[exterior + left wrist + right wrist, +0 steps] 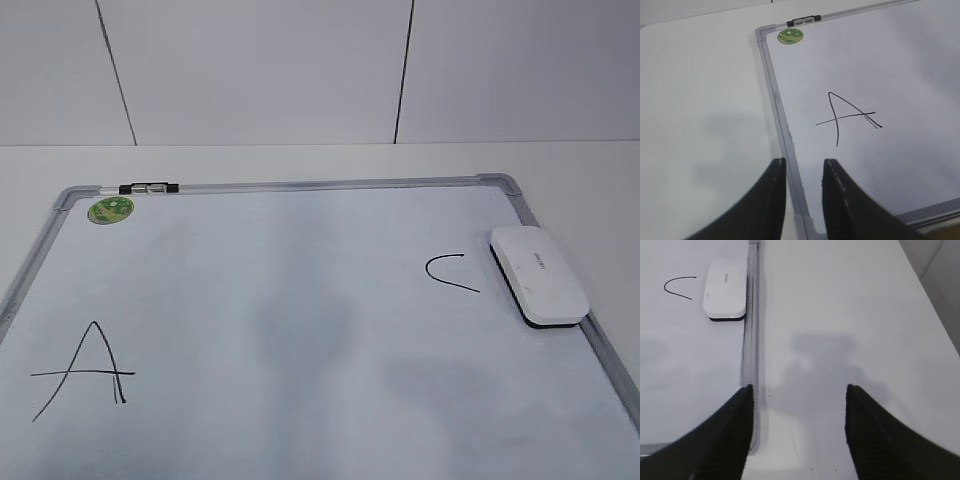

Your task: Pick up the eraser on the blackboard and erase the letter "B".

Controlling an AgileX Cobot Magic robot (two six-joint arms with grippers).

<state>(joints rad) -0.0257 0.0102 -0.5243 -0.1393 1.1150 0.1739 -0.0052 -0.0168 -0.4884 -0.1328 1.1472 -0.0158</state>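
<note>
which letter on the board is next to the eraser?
The "C", lying on its side with the opening downward, just left of the eraser near the blackboard right edge. The "A" sits far off at the lower left. No "B" is visible.

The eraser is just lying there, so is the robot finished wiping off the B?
It looks finished: the whiteboard shows only the A and C, no B. The eraser rests by the right frame. Both sets of jaws are open and empty. Nothing looks left.
</note>
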